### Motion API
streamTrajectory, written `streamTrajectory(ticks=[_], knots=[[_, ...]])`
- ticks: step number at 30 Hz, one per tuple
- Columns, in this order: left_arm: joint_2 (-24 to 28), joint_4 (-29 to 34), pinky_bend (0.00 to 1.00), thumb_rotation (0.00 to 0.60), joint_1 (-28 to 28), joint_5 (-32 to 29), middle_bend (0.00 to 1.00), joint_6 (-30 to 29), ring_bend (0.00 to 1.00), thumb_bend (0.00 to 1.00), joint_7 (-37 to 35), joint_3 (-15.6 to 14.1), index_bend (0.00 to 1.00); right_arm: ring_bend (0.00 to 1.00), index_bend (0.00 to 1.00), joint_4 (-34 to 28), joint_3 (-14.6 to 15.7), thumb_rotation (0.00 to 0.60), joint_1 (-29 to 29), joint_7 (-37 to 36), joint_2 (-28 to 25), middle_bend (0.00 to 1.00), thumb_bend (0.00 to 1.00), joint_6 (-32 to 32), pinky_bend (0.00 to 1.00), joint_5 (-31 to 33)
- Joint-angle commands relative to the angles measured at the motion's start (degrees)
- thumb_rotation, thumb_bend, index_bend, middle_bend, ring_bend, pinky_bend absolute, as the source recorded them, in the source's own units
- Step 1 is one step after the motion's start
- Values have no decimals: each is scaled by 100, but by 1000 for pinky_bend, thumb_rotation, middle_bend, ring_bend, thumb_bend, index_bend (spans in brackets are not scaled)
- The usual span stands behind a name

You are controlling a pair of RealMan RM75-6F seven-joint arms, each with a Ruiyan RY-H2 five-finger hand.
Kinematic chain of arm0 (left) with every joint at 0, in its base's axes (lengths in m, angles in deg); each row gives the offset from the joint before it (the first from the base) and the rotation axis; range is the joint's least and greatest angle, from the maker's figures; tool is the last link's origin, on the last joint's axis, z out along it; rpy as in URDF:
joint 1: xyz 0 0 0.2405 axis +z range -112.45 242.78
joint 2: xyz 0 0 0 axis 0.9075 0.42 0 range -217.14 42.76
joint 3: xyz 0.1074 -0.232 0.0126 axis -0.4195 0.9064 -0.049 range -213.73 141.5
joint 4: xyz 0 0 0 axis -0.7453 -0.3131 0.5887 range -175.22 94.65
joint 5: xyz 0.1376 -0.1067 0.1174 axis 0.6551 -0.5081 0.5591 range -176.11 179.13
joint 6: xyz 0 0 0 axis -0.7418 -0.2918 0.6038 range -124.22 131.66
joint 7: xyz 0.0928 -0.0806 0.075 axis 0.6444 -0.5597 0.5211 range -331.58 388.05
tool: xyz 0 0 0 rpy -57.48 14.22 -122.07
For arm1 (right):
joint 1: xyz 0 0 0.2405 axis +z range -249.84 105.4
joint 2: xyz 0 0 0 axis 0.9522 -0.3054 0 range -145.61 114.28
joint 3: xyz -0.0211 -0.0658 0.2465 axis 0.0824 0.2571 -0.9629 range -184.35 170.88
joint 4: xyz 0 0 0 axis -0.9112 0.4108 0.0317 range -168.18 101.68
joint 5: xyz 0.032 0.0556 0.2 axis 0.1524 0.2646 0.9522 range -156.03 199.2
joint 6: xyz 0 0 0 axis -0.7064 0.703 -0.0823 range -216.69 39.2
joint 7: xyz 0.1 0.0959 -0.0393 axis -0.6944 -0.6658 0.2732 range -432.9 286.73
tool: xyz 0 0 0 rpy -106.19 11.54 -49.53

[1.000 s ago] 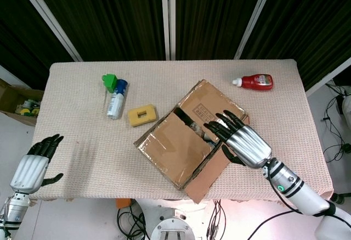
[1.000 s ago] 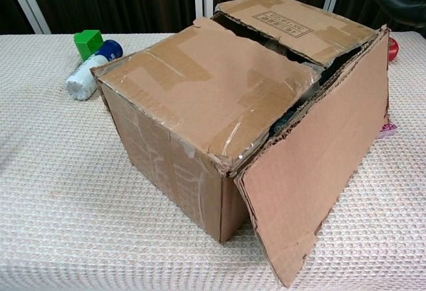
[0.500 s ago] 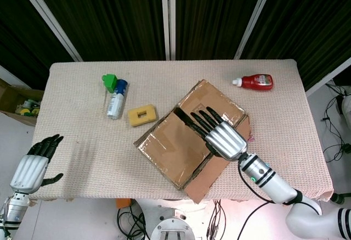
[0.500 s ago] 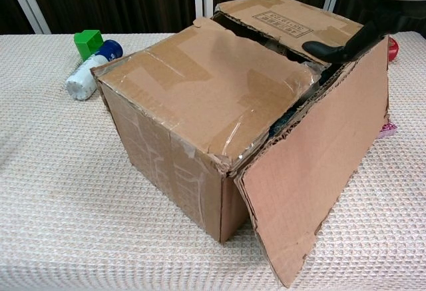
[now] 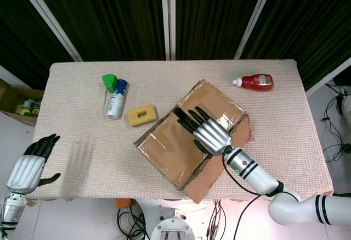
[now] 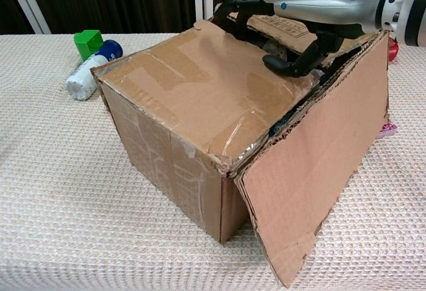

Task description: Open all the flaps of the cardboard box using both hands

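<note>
The cardboard box (image 5: 170,152) sits mid-table, right of centre. Its two top flaps lie closed, the nearer one (image 6: 206,84) and the far printed one (image 6: 293,28), with a dark seam between them. A side flap (image 6: 319,171) hangs open down the box's right front. My right hand (image 5: 207,132) hovers over the top with its fingers (image 6: 233,8) spread out across the seam and its thumb (image 6: 293,63) pointing down near the nearer flap's right edge; it holds nothing. My left hand (image 5: 30,166) hangs off the table's front left, fingers apart, holding nothing.
Left of the box lie a yellow block (image 5: 142,115), a white bottle with a blue cap (image 5: 116,100) and a green block (image 5: 109,81). A red bottle (image 5: 255,81) lies at the back right. Something pink (image 6: 387,130) peeks out behind the hanging flap.
My right hand has moved left from the box's right edge onto the middle of the top, fingers now over the seam. The left hand has barely shifted. The flaps have not moved.
</note>
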Motion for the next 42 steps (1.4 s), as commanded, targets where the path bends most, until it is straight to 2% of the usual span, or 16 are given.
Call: streamTrajectory(ticks=[1,8,21,32,42], knots=[[-5,-18,199,600,1,-2,74,-1,86,117,-20,0,35,0,0,39,84,538,89,226,-6,243,477,57,0,250],[-18,-58,199,600,11,-4,74,-11,86,117,-52,-1,35,0,0,31,199,536,257,657,-37,268,477,237,0,624],[-44,-65,199,600,-6,-6,74,27,86,117,-39,0,35,0,0,-347,204,537,226,1057,-515,296,477,957,0,416],[-49,-13,199,600,-26,-7,74,59,86,117,48,4,35,0,0,-617,48,537,34,883,-1328,306,477,1337,0,621],[-46,100,199,600,-85,-41,74,147,86,117,209,31,35,0,0,-65,-78,538,-199,189,-1835,306,477,1361,0,923]])
